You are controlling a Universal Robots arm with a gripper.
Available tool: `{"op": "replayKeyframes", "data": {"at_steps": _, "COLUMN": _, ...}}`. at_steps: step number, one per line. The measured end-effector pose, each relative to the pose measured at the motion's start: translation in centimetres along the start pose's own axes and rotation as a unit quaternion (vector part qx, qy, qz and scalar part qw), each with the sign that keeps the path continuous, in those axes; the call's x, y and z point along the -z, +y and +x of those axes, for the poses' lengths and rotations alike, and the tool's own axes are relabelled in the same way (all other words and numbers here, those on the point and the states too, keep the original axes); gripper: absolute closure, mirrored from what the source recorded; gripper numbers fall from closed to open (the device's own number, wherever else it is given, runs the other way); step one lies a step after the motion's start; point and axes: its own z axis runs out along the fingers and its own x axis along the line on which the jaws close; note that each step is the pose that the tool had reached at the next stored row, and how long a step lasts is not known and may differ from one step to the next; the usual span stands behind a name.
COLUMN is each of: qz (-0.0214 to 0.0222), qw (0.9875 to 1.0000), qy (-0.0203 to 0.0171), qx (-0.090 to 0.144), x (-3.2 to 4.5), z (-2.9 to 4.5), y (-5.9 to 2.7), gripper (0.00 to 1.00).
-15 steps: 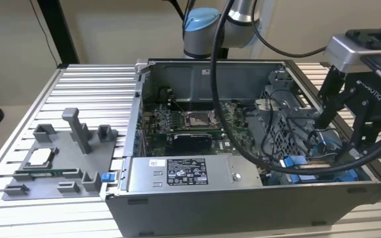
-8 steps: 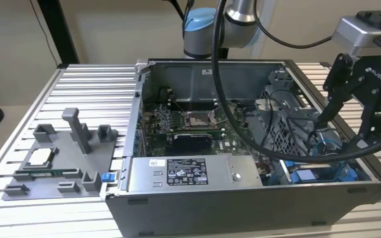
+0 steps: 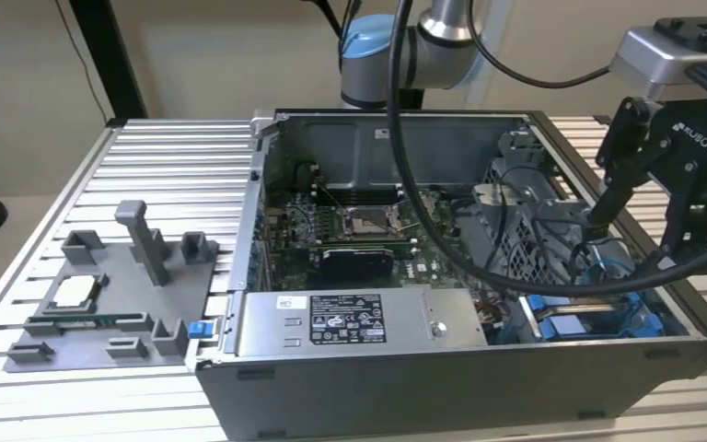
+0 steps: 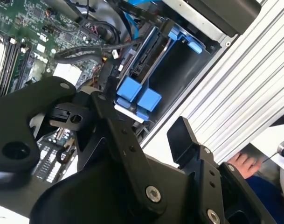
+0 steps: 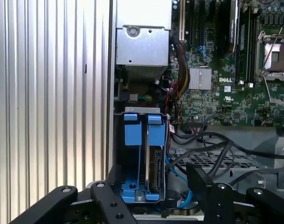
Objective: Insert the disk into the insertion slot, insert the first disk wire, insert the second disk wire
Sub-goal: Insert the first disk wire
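Here we are over the open computer case (image 3: 452,391), and the gripper (image 3: 639,241) hangs above the corner at about four o'clock of the case in the exterior view. Jaws spread wide, nothing between them: released.

In the first wrist view they straddle the insertion slot (image 5: 116,154), one jaw on each side and apart from its walls as far as I can see. And there's the disk (image 5: 154,170), standing on edge inside the slot, in the half nearer the motherboard (image 5: 225,84), with one of the two blue tabs (image 5: 156,133) at its end. The other half has just blue plastic at its floor.

So step one reads as done, by my judgement. The wires? A thin blue cable (image 5: 176,173) and a bundle of black cables (image 5: 216,140) lie just beside the slot on the motherboard side. I can't make out a plug on the disk's edge, so I'd call both wire steps open.

Now the room, and it's tight. The case wall runs close along the slot's outer side, the power supply (image 3: 341,322) sits at nine o'clock of it in the exterior view, and the cables crowd the inner side. Above the slot it's free.

Out on the slatted table (image 3: 181,157), the grey tray (image 3: 84,322) is well apart at the case's nine o'clock. In the second wrist view a person's hand (image 4: 244,163) rests near the table's edge.
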Motion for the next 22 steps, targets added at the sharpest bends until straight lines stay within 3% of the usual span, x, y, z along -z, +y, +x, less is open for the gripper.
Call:
{"op": "replayKeyframes", "data": {"at_steps": 15, "qz": 0.0031, "qw": 1.0, "qy": -0.0001, "qx": 0.0, "x": -0.01, "z": -0.1, "y": 0.01, "gripper": 0.0}}
{"op": "replayKeyframes", "data": {"at_steps": 18, "qz": 0.0034, "qw": 1.0, "qy": 0.0002, "qx": 0.0, "x": -0.02, "z": -0.38, "y": 0.01, "gripper": 0.0}}
{"op": "replayKeyframes", "data": {"at_steps": 22, "qz": 0.0034, "qw": 1.0, "qy": 0.0015, "qx": 0.0, "x": -0.05, "z": -1.32, "y": 0.01, "gripper": 0.0}}
